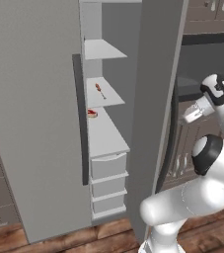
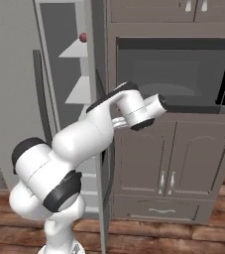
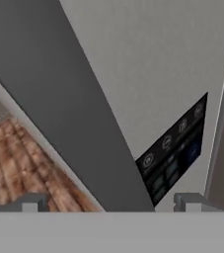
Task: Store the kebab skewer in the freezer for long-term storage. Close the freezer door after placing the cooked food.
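The kebab skewer [image 1: 100, 91] lies on a pale middle shelf inside the freezer [image 1: 106, 143], its reddish meat chunks showing. The freezer door [image 1: 158, 99] stands swung out, seen almost edge-on, with its dark bar handle [image 1: 168, 148] on the side facing my arm. My gripper [image 1: 186, 117] is at the outer side of that door, about mid-height, away from the skewer. In the hand view the gripper [image 3: 111, 202] is open, fingertips [image 3: 32, 202] wide apart with nothing between them, facing the grey door panel [image 3: 148, 74] at close range.
A small plate with red food [image 1: 92, 113] sits on the shelf below the skewer. Drawers [image 1: 108, 165] fill the freezer's lower part. The closed left door [image 1: 34, 123] carries its own handle [image 1: 79, 118]. A dark microwave [image 2: 171, 74] and cabinets [image 2: 163, 163] stand to the right.
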